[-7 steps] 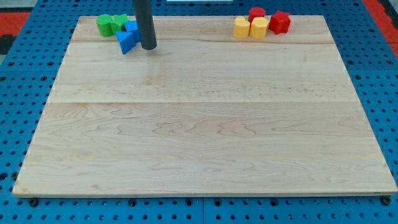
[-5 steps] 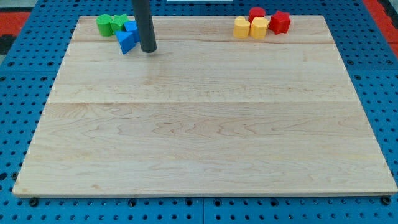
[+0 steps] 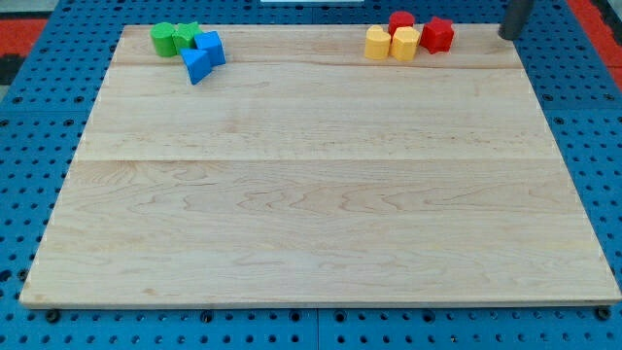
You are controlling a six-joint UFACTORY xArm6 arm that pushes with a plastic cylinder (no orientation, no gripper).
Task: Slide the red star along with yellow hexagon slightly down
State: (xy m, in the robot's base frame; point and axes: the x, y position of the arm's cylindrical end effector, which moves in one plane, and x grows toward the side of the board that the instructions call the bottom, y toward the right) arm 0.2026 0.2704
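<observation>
A cluster of blocks sits near the board's top edge, right of centre. It holds a red block [image 3: 437, 34] at its right that looks like a star, a second red block [image 3: 401, 19] behind, a yellow block [image 3: 405, 43] that looks like a hexagon, and another yellow block [image 3: 377, 43] at its left. The yellow hexagon touches both red blocks. My tip [image 3: 508, 36] is at the board's top right corner, well to the right of the red star and apart from it.
Two green blocks [image 3: 163, 39] [image 3: 188, 32] and two blue blocks [image 3: 210, 47] [image 3: 196, 65] sit together at the top left of the wooden board [image 3: 311, 194]. A blue pegboard [image 3: 29, 146] surrounds the board.
The rod has left its place beside the blue blocks at the top left and now stands at the top right corner. No block has moved.
</observation>
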